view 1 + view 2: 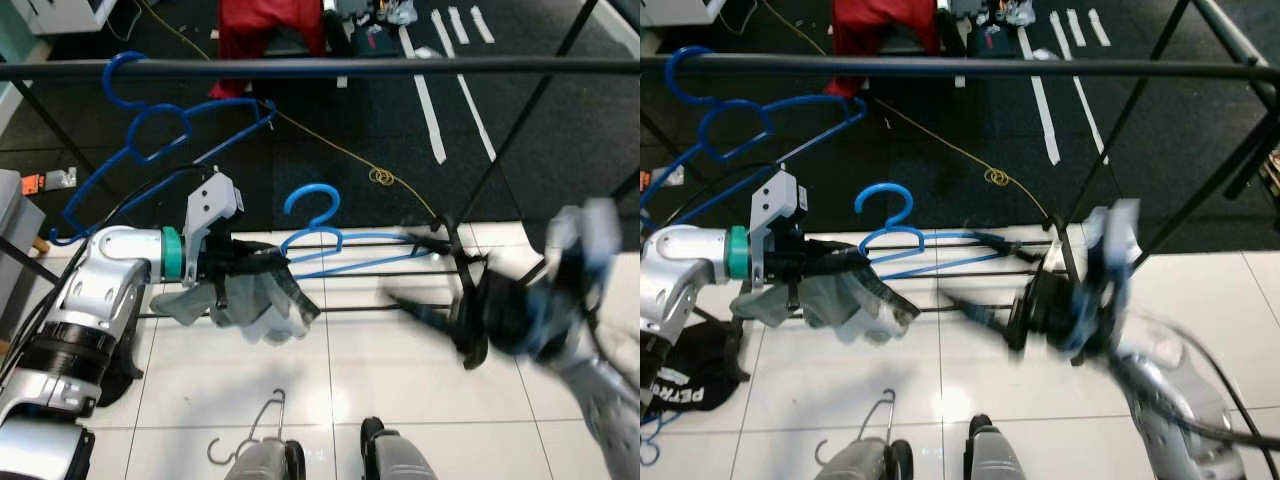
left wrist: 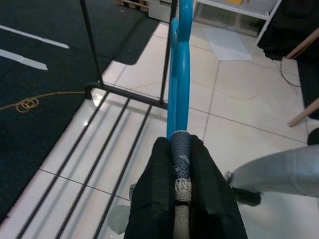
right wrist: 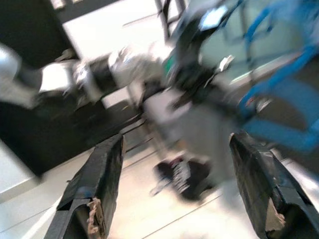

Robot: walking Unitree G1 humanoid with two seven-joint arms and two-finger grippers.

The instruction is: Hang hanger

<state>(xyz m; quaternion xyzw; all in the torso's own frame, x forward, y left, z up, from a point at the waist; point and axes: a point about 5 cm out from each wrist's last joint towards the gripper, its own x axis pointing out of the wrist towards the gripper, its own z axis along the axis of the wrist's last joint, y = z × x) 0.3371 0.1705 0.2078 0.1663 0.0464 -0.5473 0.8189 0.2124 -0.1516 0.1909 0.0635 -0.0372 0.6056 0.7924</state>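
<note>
A light blue hanger with a grey cloth draped from its end is held level, well below the black rail. My left gripper is shut on one end of this hanger; in the left wrist view the black fingers clamp the blue hanger edge-on. A dark blue hanger hangs on the rail at the left. My right gripper is blurred, at the right near the hanger's other end. In the right wrist view its fingers stand wide apart with nothing between them.
The rack's lower bars and slanted legs stand before me on the white tile. A bare metal hanger lies on the floor by my feet. A black bag lies at the left. A yellow cord crosses the dark carpet.
</note>
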